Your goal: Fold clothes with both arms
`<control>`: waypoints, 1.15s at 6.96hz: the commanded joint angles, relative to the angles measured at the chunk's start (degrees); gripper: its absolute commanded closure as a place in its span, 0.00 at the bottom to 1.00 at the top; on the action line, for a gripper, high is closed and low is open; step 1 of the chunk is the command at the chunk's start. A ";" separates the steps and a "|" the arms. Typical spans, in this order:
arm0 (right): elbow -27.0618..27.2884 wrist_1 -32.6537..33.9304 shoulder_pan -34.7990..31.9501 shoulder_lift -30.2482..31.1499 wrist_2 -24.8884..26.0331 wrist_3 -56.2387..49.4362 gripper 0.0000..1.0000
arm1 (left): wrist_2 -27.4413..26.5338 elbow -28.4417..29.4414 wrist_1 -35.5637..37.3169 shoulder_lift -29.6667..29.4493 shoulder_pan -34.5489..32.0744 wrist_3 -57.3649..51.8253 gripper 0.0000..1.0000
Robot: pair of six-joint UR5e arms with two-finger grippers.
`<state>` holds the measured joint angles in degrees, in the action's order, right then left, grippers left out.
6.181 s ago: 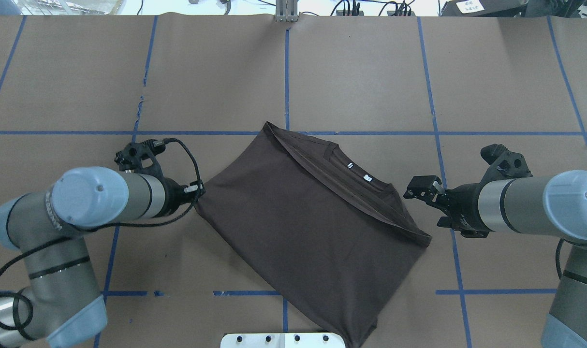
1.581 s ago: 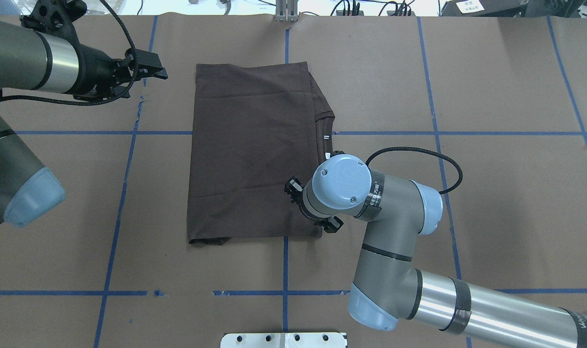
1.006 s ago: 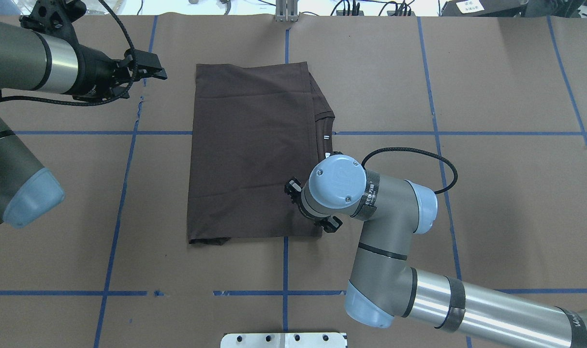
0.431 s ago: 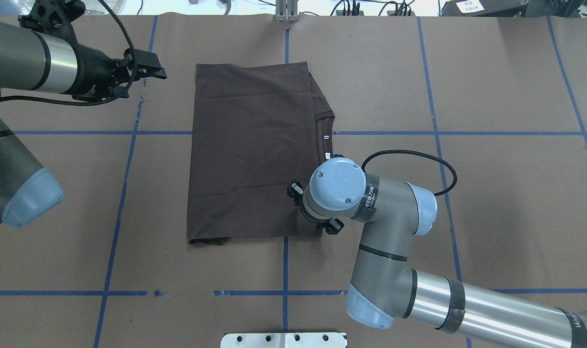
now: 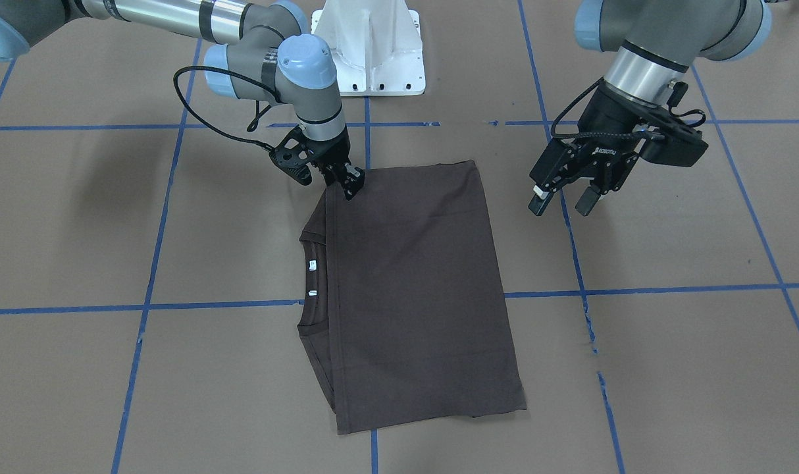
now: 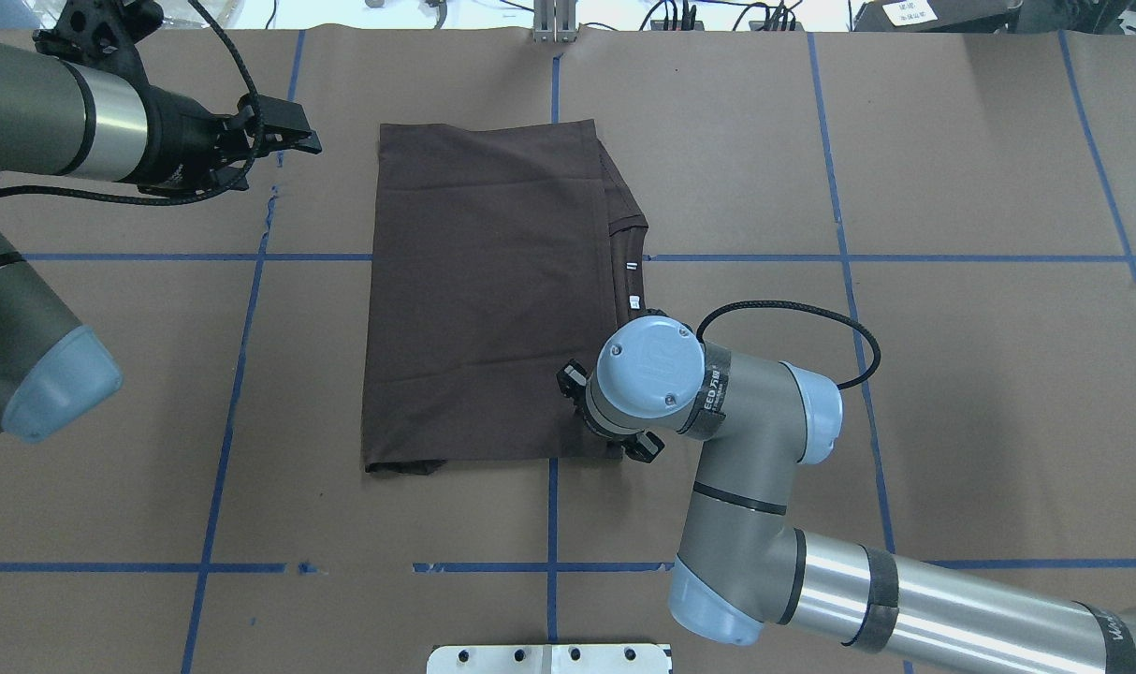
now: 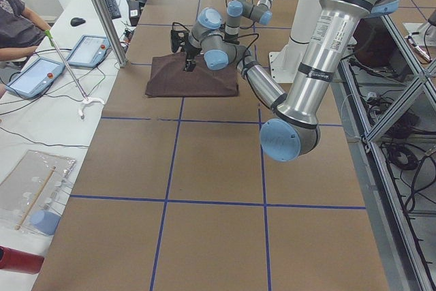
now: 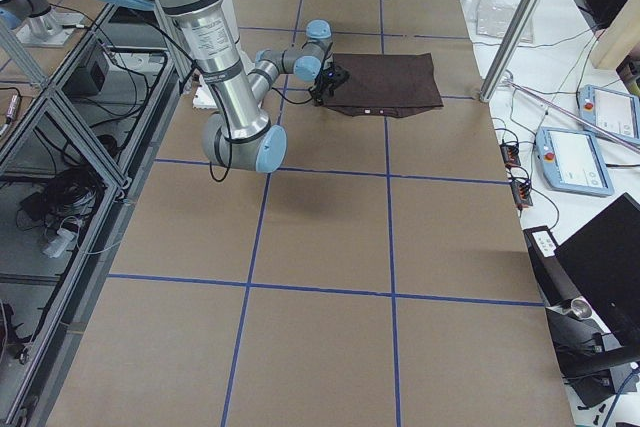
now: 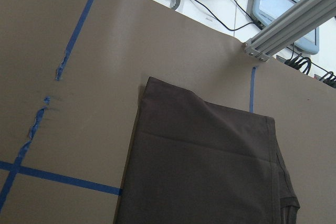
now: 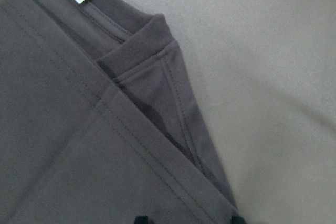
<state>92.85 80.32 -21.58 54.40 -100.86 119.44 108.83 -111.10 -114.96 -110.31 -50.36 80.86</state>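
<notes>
T-shirt [image 5: 412, 289] folded; right pincer [image 5: 349, 186] at its corner; left pincer [image 5: 561, 205] apart

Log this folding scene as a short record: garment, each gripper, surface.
garment: dark brown T-shirt, folded into a rectangle, lying flat
collar side: white neck tags showing along one long edge
left gripper: open, empty, off to the side of the shirt's far corner, apart from it
right gripper: down at the shirt's near corner on the collar side, fingertips apart
surface: table covered in brown paper with a blue tape grid
</notes>
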 commanded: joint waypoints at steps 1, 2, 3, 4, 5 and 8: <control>-0.03 0.10 0.14 0.00 0.05 0.18 0.97 | 0.07 -0.16 0.00 0.01 0.00 0.09 0.00; -0.03 -0.25 0.14 0.00 -0.04 0.09 1.00 | 0.16 -0.16 0.00 0.01 0.00 0.17 0.00; 0.05 -0.34 0.14 -0.17 -0.13 0.00 1.00 | 0.16 -0.16 0.00 0.01 0.00 0.18 0.00; 0.40 -0.34 -0.04 -0.18 -0.21 -0.17 1.00 | 0.16 -0.16 0.00 0.01 0.00 0.26 0.00; 1.80 -0.25 -0.65 -0.09 -0.48 -0.35 1.00 | 0.33 -0.16 0.00 0.01 0.00 0.79 0.00; 14.36 0.27 -0.74 9.12 -0.74 -0.35 1.00 | 9.15 -2.00 -0.96 0.45 2.09 7.90 0.00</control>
<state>103.09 80.36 -22.36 60.28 -101.54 119.10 112.46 -112.25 -115.63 -109.76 -49.58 86.64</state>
